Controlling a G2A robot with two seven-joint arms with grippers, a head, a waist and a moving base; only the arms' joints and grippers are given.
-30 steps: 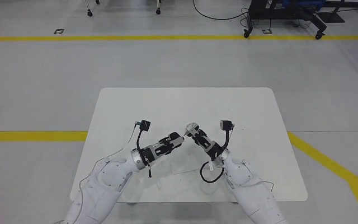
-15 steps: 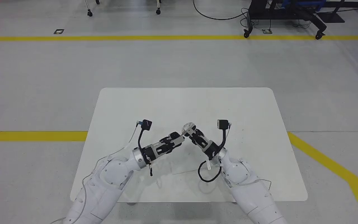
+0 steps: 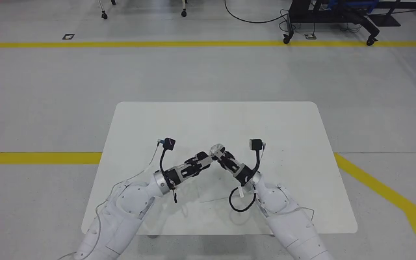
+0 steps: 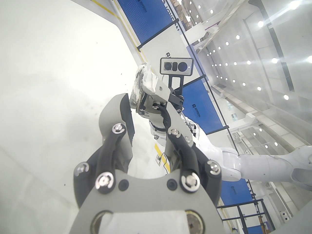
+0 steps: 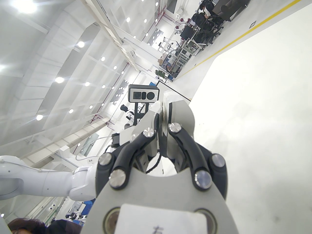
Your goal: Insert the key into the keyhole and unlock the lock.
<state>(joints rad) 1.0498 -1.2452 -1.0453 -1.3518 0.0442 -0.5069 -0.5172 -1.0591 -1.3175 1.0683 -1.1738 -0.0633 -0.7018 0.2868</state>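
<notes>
We see both arms meeting tip to tip over the middle of the white bench [image 3: 286, 130]. The right fingers [image 5: 181, 114] are pinched almost shut on a small silver thing, which we take for the lock [image 4: 145, 79]. It is held up in the air above the bench, not lying on it. The left fingers [image 4: 123, 113] stand wide apart, with the lock just past their tips. We cannot tell if they touch it. We cannot tell where the key is either; it may be too small to make out.

We think a few things could go wrong from here.

The lock seems to be held by a thin bit only. A push from the left side could twist it in the grip. A hard push could knock it loose, and it would drop onto the bench.

The two sets of fingers are very close. If one arm comes in a little crooked, they could bump, and the lock would slip out of line.

A keyhole is tiny. If the key goes in tilted, it could jam or slide off the lock's face.

With the left fingers this wide, they may have no firm hold on anything, so a key could fall.

When the key turns, the whole lock may turn with it if the right grip is too soft.
</notes>
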